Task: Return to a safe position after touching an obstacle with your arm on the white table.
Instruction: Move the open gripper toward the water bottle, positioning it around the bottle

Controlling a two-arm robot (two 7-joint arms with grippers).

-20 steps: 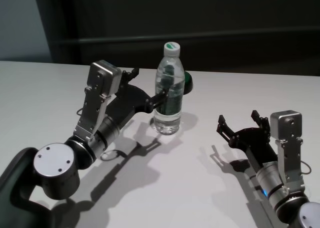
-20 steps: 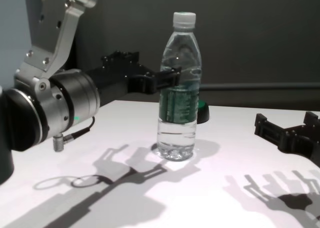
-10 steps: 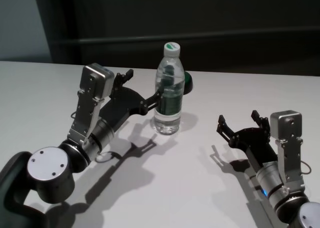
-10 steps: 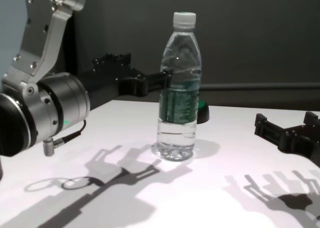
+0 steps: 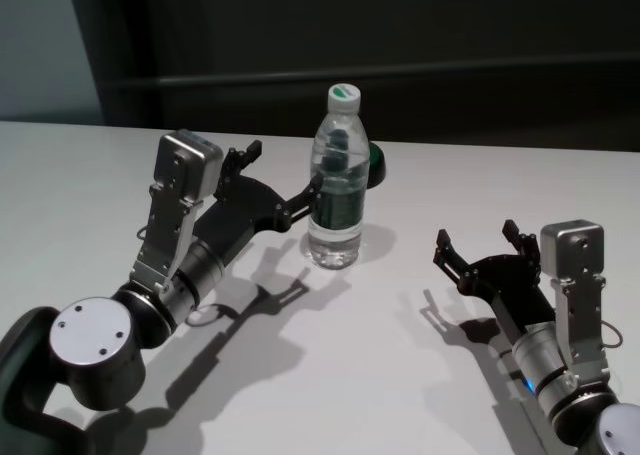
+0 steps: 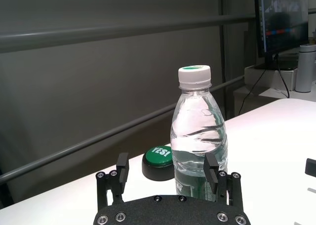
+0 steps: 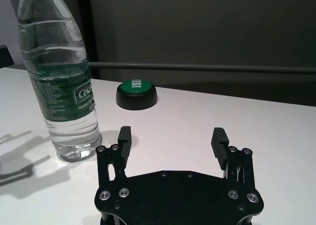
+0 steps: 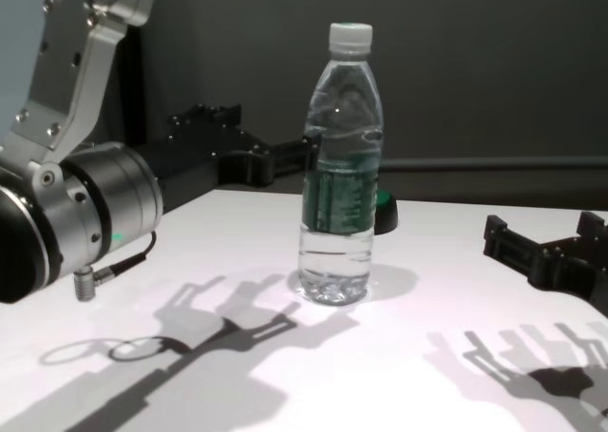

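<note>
The obstacle, a clear water bottle (image 5: 338, 180) with a white cap and a green label, stands upright on the white table (image 5: 400, 375). My left gripper (image 5: 283, 170) is open just left of it. One fingertip (image 5: 314, 185) lies at the bottle's left edge, and I cannot tell if they touch. In the left wrist view the bottle (image 6: 199, 136) rises just beyond the left gripper (image 6: 167, 163). The chest view shows the bottle (image 8: 340, 176) with the left gripper (image 8: 256, 133) beside it. My right gripper (image 5: 476, 235) rests open at the near right, apart from the bottle (image 7: 59, 81).
A small black button with a green top (image 7: 137, 92) sits on the table just behind the bottle, partly hidden by it in the head view (image 5: 374, 163). The table's far edge meets a dark wall. Bare tabletop lies between the two arms.
My left arm has drawn back leftward and toward me. Its fingertip, which crossed in front of the bottle, now sits at the bottle's left edge. The bottle and right arm have not moved.
</note>
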